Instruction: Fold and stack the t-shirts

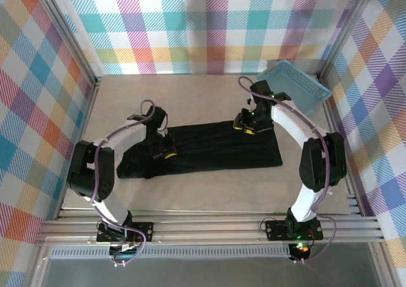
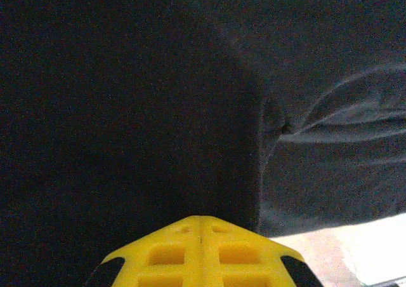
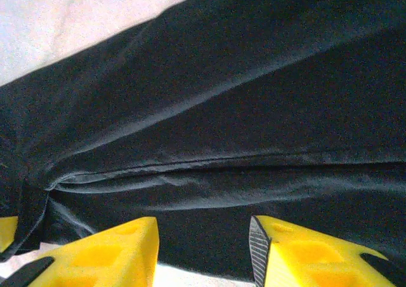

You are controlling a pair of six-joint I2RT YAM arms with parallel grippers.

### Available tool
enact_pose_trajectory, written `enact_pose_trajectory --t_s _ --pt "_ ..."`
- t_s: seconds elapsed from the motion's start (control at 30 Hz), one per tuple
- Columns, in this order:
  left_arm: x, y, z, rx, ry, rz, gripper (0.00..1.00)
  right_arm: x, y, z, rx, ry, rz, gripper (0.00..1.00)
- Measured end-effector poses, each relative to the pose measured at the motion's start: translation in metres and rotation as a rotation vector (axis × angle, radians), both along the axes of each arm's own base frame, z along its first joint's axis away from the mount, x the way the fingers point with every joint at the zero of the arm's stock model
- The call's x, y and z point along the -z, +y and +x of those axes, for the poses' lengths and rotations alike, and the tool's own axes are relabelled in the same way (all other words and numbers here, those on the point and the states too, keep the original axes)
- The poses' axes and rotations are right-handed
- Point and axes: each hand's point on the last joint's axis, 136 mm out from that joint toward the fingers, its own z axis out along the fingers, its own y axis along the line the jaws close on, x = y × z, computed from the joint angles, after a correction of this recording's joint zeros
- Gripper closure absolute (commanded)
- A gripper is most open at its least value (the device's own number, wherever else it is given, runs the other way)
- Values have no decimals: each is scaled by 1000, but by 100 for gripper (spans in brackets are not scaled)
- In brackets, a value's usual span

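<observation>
One black t-shirt (image 1: 216, 147) lies folded into a long band across the middle of the table. My left gripper (image 1: 167, 152) is down on its left part. In the left wrist view its yellow fingers (image 2: 201, 220) are pressed together, tips against the dark cloth (image 2: 127, 109) beside a raised fold, so it is shut on the t-shirt. My right gripper (image 1: 246, 127) hovers over the back edge of the band's right part. The right wrist view shows it open (image 3: 203, 239), its yellow fingers (image 3: 120, 252) apart above the wrinkled cloth (image 3: 222, 128) with nothing between them.
A light-blue perforated basket (image 1: 298, 87) leans tilted in the back right corner, just behind the right arm. Bare table (image 1: 190, 96) stretches behind and in front of the shirt. Checked walls and metal posts close in the sides.
</observation>
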Motion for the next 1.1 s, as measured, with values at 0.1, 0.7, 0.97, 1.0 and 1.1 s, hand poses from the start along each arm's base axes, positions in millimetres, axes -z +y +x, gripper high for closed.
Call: enact_pose_trajectory --t_s 0.1,0.7,0.97,1.0,1.1 --pt "3 -5 -12 -48 46 -34 88 2 -1 -2 3 7 -1 57" --pt "-29 44 2 -306 29 -52 69 7 9 -19 -26 29 57 56" --pt "-28 146 26 -502 -98 31 66 -10 75 -40 -177 -4 405 52" --pt "-23 153 27 -501 -94 46 66 -14 80 -42 -188 -8 430 52" --pt "-11 164 31 -475 -98 82 66 -30 97 -44 -220 -32 516 52"
